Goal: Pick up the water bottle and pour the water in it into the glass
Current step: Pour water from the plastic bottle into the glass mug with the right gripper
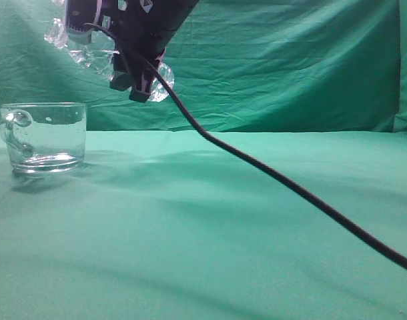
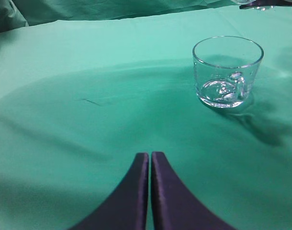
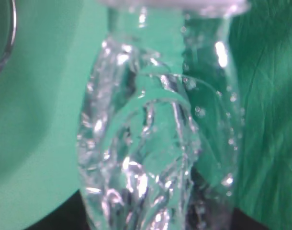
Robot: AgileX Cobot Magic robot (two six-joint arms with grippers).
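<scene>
The glass [image 1: 45, 137] is a short clear mug with a looped handle, standing on the green cloth at the left; it also shows in the left wrist view [image 2: 227, 71] with only a little glinting at its base. My right gripper [image 1: 133, 83] is shut on the water bottle [image 1: 90, 57] and holds it tilted, high above and just right of the glass. In the right wrist view the bottle [image 3: 155, 139] fills the frame, crumpled, with droplets inside and its whitish neck ring at the top. My left gripper [image 2: 150, 155] is shut and empty, hovering over the cloth before the glass.
A green cloth [image 1: 243, 220] covers the table and hangs as a backdrop. A black cable [image 1: 290, 183] runs from the right arm down to the right across the exterior view.
</scene>
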